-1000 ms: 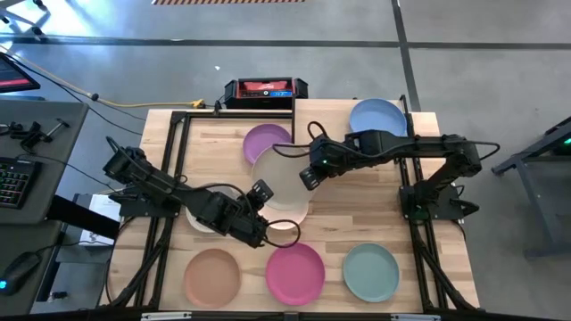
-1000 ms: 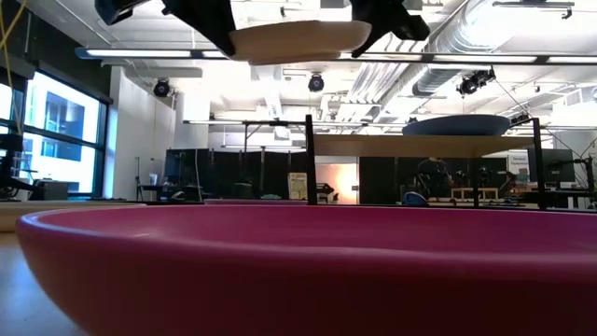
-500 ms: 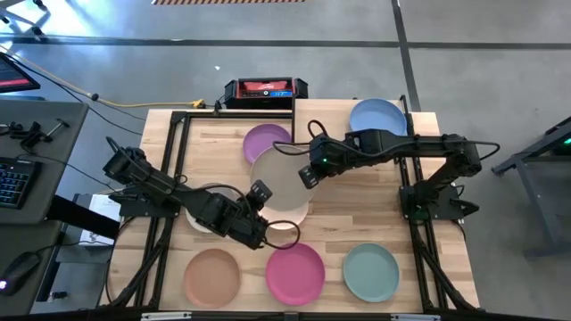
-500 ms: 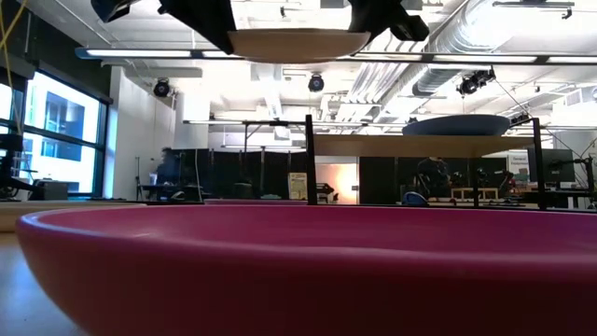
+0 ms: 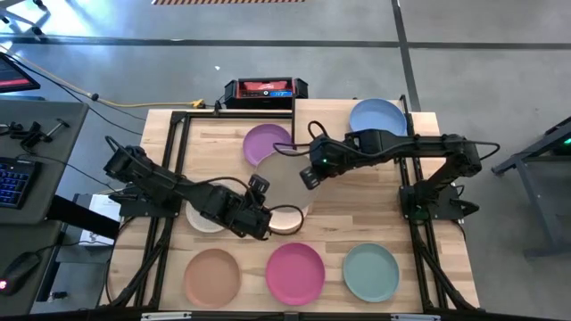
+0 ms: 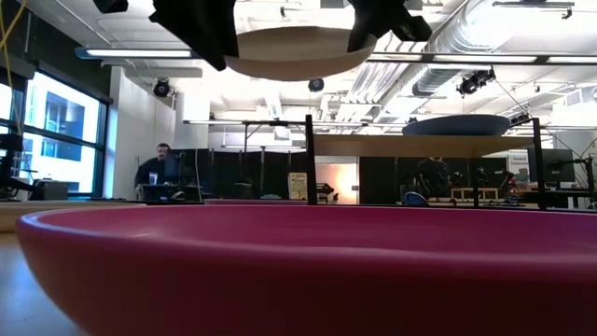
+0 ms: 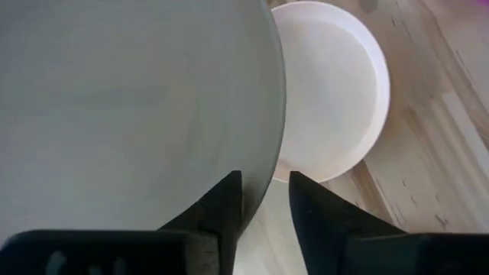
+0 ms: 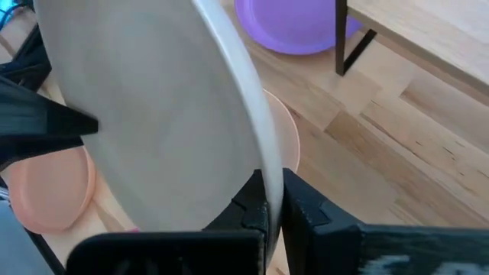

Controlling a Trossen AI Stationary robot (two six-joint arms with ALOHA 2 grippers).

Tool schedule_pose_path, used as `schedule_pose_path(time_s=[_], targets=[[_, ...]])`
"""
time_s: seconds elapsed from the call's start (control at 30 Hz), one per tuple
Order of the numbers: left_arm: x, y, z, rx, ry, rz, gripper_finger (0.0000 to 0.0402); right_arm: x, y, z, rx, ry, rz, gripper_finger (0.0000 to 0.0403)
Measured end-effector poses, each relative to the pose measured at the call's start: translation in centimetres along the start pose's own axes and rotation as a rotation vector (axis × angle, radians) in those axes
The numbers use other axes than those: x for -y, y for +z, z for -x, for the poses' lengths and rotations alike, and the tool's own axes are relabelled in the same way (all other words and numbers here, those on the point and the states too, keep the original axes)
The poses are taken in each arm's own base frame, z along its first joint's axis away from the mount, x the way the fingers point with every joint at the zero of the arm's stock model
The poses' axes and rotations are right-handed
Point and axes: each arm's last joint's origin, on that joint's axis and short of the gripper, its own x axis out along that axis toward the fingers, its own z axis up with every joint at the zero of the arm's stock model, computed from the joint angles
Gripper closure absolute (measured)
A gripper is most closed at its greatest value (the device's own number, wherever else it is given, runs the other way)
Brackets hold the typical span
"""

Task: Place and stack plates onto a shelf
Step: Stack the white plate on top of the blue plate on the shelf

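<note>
The left gripper [image 5: 260,217] is seen at the near rim of the grey-beige plate [image 5: 284,183], its fingers [image 7: 226,205] parted either side of the edge, apparently so the plate can be passed across; the plate is held aloft above the table, pinched at its far rim by the closed right gripper [image 5: 309,175]; the shelf [image 5: 424,135], carrying the blue plate [image 5: 376,116], stands at the right; the peach plate [image 5: 287,219] is in plain view.
</note>
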Motion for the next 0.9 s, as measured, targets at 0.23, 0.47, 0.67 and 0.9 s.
schedule_pose_path(time_s=[0.23, 0.47, 0.67, 0.9], targets=[[-0.4, 0.2, 1.1, 0.019, 0.012, 0.080, 0.0271, 0.9, 0.1, -0.1, -0.038, -0.060, -0.005, 0.0403], [-2.0, 0.8, 3.2, 0.051, 0.104, 0.134, 0.0266, 2.3, 0.6, 0.8, -0.070, -0.076, -0.015, 0.0403], [-3.1, 0.9, 4.1, 0.065, 0.138, 0.176, 0.0268, 4.2, 1.1, 2.9, -0.058, -0.080, -0.032, 0.0403], [-4.2, 0.1, 3.6, 0.001, 0.154, 0.250, 0.0268, 7.1, 1.8, 5.9, -0.022, -0.103, -0.051, 0.0403]])
